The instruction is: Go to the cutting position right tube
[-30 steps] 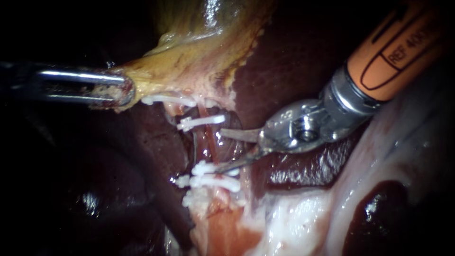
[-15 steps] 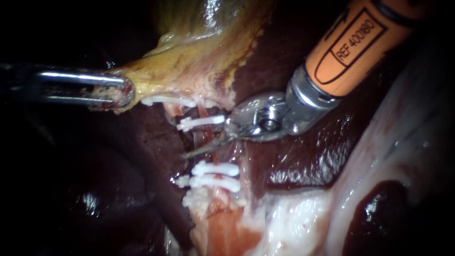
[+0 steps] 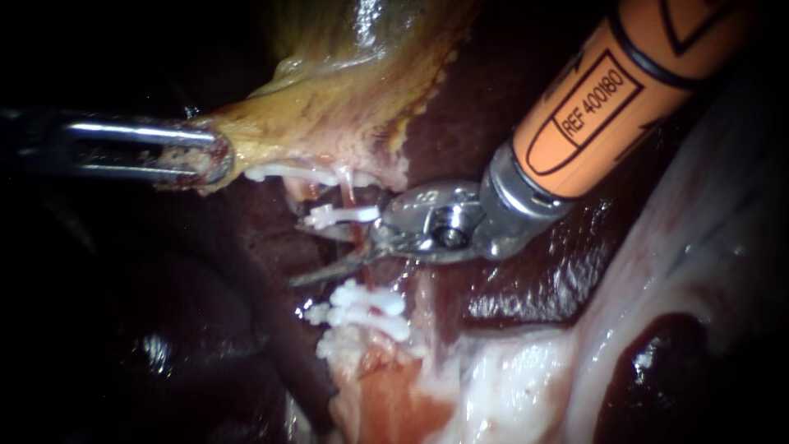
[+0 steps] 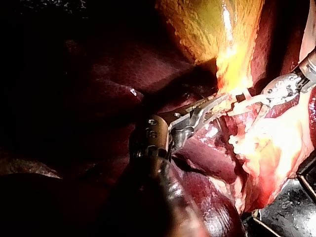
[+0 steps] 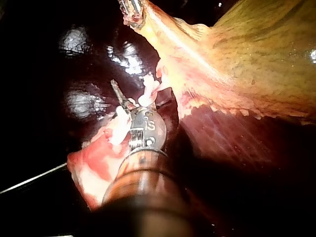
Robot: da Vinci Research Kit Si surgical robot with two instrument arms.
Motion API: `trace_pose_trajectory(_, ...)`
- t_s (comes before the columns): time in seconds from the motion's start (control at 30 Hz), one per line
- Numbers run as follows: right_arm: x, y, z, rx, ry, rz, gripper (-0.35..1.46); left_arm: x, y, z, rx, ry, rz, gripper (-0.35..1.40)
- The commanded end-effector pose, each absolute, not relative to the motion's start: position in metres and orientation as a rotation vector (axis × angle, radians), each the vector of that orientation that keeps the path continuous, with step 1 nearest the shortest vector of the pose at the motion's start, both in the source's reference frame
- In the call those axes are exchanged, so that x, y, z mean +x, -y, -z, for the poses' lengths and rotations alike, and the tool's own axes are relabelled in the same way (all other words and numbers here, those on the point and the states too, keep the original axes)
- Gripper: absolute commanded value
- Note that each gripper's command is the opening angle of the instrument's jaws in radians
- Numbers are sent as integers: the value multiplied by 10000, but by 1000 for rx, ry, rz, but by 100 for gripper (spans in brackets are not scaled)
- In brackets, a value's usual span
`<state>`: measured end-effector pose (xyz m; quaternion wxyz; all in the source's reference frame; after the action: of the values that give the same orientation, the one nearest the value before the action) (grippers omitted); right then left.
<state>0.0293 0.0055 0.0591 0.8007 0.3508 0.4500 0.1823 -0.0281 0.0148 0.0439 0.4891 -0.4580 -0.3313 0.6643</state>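
The yellow-green gallbladder (image 3: 345,99) is stretched to the left, with my left instrument (image 3: 205,156) shut on its lower edge. A thin reddish tube (image 3: 352,194) runs down from it, with one white clip (image 3: 341,215) across it above and a cluster of white clips (image 3: 366,302) below. My right instrument (image 3: 306,255), orange-shafted with two slim blades, reaches in from the upper right. Its blades stand open across the tube between the upper clip and the lower clips. In the right wrist view one blade tip (image 5: 116,90) pokes out past the clips (image 5: 148,91).
Dark liver (image 3: 526,271) surrounds the site. Pale fatty tissue (image 3: 509,378) lies below and to the right of the lower clips. Another white clip (image 3: 283,173) sits under the gallbladder's edge, near the left instrument's jaws.
My right instrument has moved left and slightly up, from beside the lower clips to across the tube between the clip sets. The left instrument has held still.
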Motion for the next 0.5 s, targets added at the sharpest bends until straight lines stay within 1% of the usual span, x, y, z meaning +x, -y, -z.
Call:
trace_pose_trajectory(0.03,294,-54,-586,767,-977,-382,133,-281,-148,-440,-1113,806,-1614,-35)
trace_pose_trajectory(0.23,299,-50,-569,845,-1022,-361,130,-281,-148,-441,-1110,809,-1609,-35)
trace_pose_trajectory(0.5,302,-44,-556,900,-1034,-320,128,-280,-148,-441,-1110,809,-1609,-35)
